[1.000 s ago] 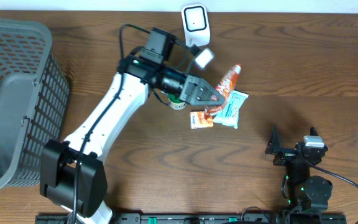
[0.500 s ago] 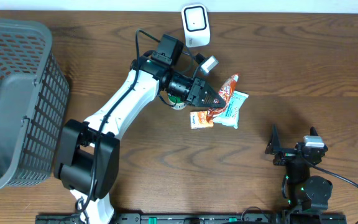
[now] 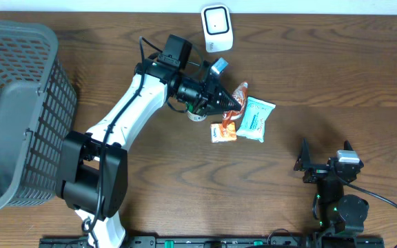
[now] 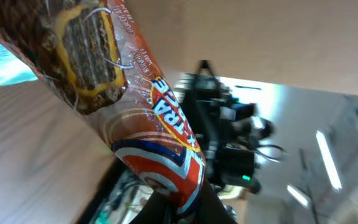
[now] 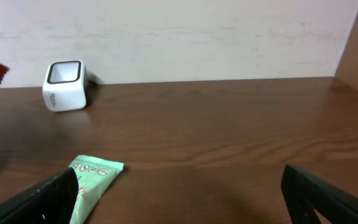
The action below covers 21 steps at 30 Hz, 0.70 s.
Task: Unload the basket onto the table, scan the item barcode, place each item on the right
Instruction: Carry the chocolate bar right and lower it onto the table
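Dark brown wooden tabletop fills the overhead view, with a pale wall along its far edge. At the far left sits a grey plastic mesh basket, well apart from the work.

The white left arm reaches from the near edge toward the middle. Its left gripper is clamped tight on one end of a long orange-and-red foil wafer-bar wrapper. The wrapper is lifted off the wood and tilted, near the white rounded box-shaped barcode scanner that stands by the far edge.

Pick-up looks done. Turning the code to the scanner's window is what remains, and no barcode shows on the face seen by the left wrist camera.

Under the lifted wrapper lie a small orange sachet and a mint-green flat packet, just beside each other. Bare wood lies between wrapper and scanner, and a wide bare stretch runs to the scanner's right. The wall close behind the scanner limits any approach from that side.

Far right, near the front edge, the right gripper is parked with its fingers spread wide and empty.
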{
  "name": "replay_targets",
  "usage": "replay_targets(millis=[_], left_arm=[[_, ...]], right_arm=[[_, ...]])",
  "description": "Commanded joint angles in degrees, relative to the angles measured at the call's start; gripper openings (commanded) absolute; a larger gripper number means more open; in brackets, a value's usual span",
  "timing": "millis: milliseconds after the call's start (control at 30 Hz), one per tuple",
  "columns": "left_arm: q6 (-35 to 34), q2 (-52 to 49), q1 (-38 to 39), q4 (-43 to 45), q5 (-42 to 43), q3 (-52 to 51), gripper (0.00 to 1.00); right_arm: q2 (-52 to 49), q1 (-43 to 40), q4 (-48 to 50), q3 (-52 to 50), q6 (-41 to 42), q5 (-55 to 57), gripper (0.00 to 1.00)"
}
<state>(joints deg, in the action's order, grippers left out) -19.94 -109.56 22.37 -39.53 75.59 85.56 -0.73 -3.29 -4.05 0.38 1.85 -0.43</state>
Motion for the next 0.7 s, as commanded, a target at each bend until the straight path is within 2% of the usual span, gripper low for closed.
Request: replay_targets(millis=[0, 67, 167, 433, 500, 567, 667], left_arm=[[3.6, 0.2, 1.4, -4.2, -17.7, -0.3, 0.08], [3.7, 0.2, 2.7, -8.4, -33.1, -0.3, 0.07], [3.7, 0.3, 4.9, -13.1, -49.0, -0.3, 0.08], [6.2, 0.5, 10.1, -14.8, -50.8, -0.3, 0.07], [5.9, 0.5, 10.1, -15.1, -46.0, -0.3, 0.08], [6.3, 0.5, 9.3, -15.3, -35.6, -0.3, 0.07], [11.2, 0.5, 7.5, -15.3, -18.8, -0.3, 0.07]], right_arm=[[0.2, 0.5, -0.2, -0.1, -0.8, 0.1, 0.99], [0.2, 0.5, -0.2, -0.1, -0.8, 0.1, 0.99], [0.2, 0.5, -0.2, -0.1, -0.8, 0.1, 0.99], [0.2, 0.5, -0.2, -0.1, -0.8, 0.1, 0.99], [0.2, 0.5, -0.2, -0.1, -0.8, 0.1, 0.99], [0.2, 0.5, -0.2, -0.1, -0.8, 0.1, 0.99], [0.2, 0.5, -0.2, -0.1, -0.8, 0.1, 0.99]])
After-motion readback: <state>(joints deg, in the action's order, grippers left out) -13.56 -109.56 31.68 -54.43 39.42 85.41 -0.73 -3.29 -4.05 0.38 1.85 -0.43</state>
